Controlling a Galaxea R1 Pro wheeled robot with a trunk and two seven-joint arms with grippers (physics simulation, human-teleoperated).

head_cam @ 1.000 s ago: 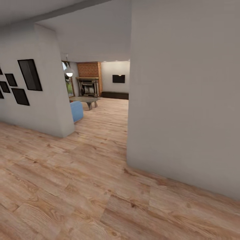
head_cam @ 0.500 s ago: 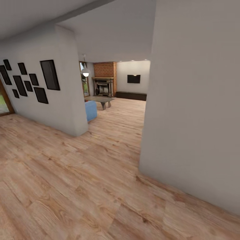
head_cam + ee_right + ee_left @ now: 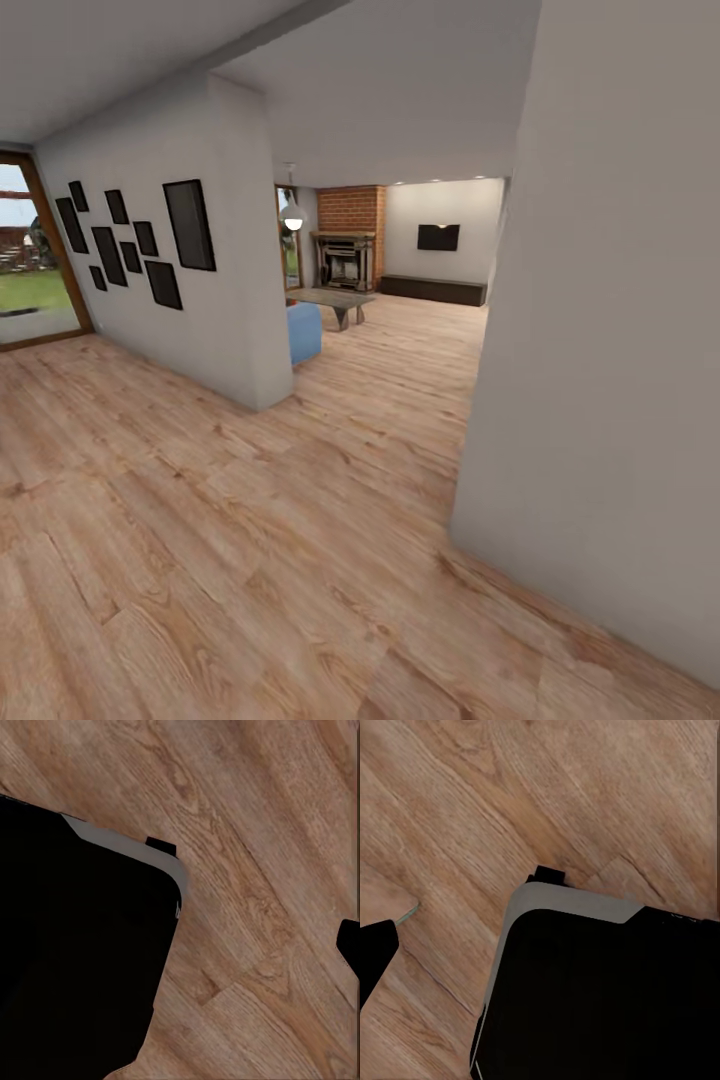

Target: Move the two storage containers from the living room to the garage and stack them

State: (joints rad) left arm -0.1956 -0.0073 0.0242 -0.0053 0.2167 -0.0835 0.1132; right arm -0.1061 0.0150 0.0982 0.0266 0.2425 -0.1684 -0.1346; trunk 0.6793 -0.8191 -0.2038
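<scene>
Wood-plank floor (image 3: 250,560) leads between grey walls (image 3: 620,400) to living room (image 3: 420,260): brick fireplace (image 3: 348,245), black TV (image 3: 439,237), low bench (image 3: 432,289). Finger state of either gripper: cannot tell.

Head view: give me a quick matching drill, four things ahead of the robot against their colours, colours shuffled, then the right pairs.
Things:
1. fireplace
2. TV
3. armchair
4. bench

Colours:
A. blue
B. dark brown
C. red brick
D. black

Pairs: 1-C, 2-D, 3-A, 4-B
</scene>
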